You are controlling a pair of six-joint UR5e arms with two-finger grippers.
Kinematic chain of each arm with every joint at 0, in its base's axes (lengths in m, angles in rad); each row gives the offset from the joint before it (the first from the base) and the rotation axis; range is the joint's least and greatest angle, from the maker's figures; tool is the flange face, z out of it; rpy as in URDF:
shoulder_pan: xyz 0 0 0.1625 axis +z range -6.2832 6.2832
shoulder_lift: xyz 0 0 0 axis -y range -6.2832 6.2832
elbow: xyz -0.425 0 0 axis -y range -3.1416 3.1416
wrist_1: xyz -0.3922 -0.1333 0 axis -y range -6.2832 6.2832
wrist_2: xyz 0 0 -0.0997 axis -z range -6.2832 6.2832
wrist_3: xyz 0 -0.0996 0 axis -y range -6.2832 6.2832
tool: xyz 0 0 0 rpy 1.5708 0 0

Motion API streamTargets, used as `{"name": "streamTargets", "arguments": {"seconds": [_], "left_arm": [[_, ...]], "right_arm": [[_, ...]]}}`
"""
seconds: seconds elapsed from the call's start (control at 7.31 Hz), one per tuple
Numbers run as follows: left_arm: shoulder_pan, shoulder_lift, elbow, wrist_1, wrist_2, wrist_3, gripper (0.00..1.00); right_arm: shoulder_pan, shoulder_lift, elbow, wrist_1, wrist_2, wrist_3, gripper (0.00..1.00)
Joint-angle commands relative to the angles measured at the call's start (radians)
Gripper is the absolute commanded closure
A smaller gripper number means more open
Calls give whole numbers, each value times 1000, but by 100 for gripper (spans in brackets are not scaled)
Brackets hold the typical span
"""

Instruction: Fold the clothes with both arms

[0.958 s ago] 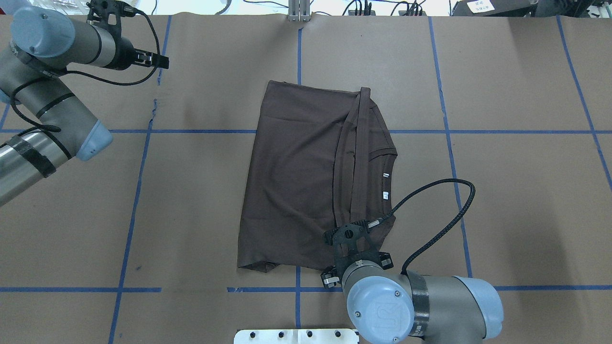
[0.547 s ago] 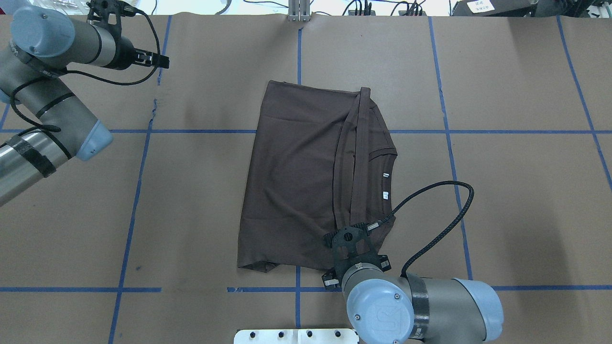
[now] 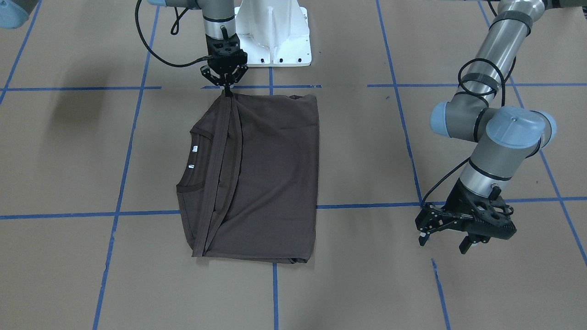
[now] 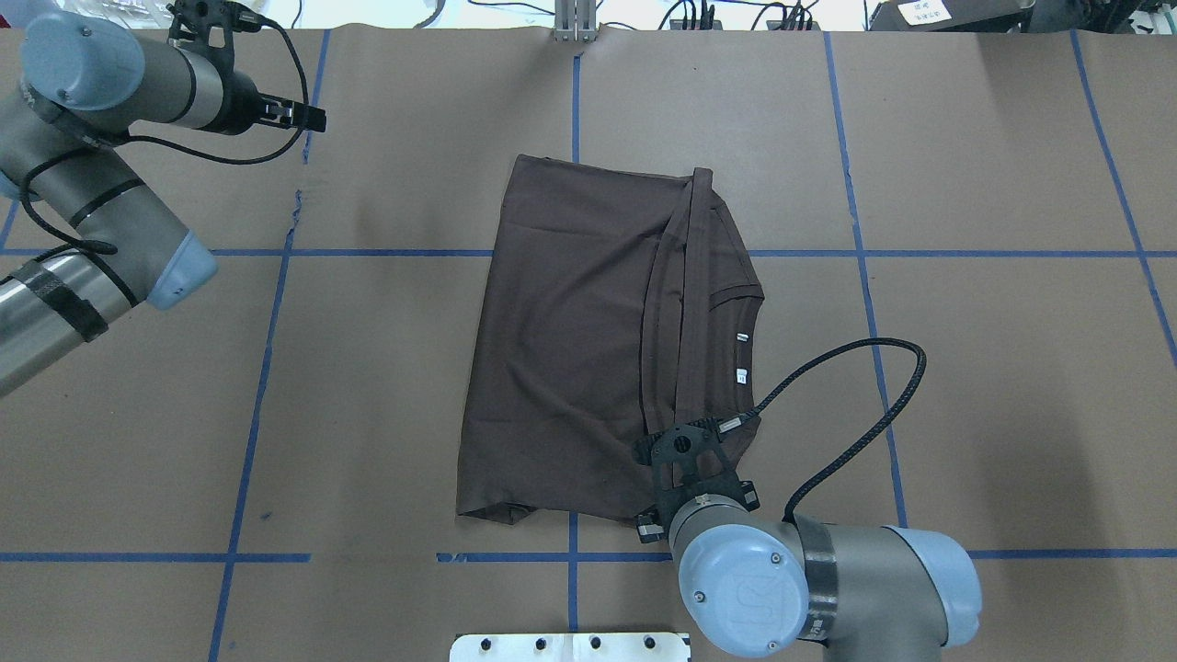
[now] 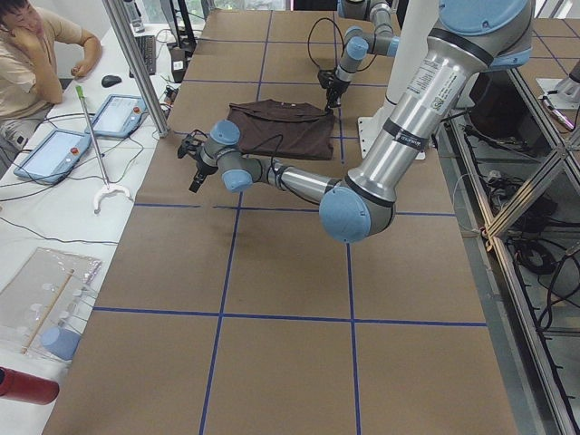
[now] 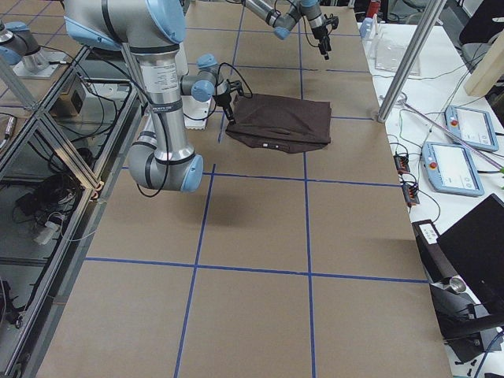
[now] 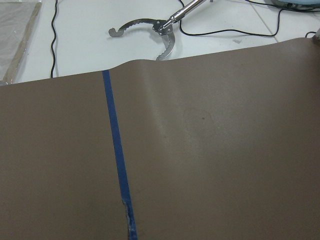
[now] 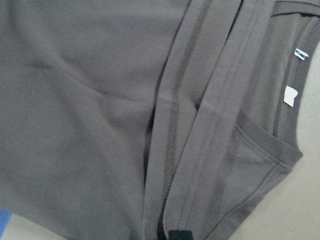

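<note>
The dark brown T-shirt lies folded near the table's middle, with its ribbed collar and white neck tags on the right. It also shows in the front view. My right gripper points down at the shirt's corner nearest the robot and is shut on the hem band, which rises slightly to it. In the right wrist view the hem bands run up from a black fingertip. My left gripper is open and empty above bare table, far from the shirt, and also shows in the overhead view.
The white pedestal base stands behind the shirt's robot-side edge. Blue tape lines cross the brown table cover. Beyond the far edge lie a metal grabber tool and tablets, with a seated operator and a metal post.
The right arm's wrist has shifted slightly to the right and its cable loop has swung out with it. The shirt and the left arm have not visibly moved.
</note>
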Motion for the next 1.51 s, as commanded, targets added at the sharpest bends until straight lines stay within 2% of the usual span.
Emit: {"name": "streamTargets", "arguments": {"seconds": [0.0,0.14,0.41,0.68,0.82,1.09,1.23,1.37], "left_arm": [[1,0,0,0,0,0,0],[1,0,0,0,0,0,0],[1,0,0,0,0,0,0],[1,0,0,0,0,0,0],[4,0,2,2,0,0,0],[5,0,2,2,0,0,0],[5,0,2,2,0,0,0],[7,0,2,2,0,0,0]], "right_arm": [[0,-111,82,1,-3,16,100],[-2,-145,91,4,-3,37,100],[-5,-144,100,13,3,51,100],[-64,-174,94,18,2,279,100],[-74,-173,96,50,-1,287,1],[-40,-162,107,103,5,224,0],[25,-147,84,166,14,114,0],[94,-144,47,268,95,6,0]]}}
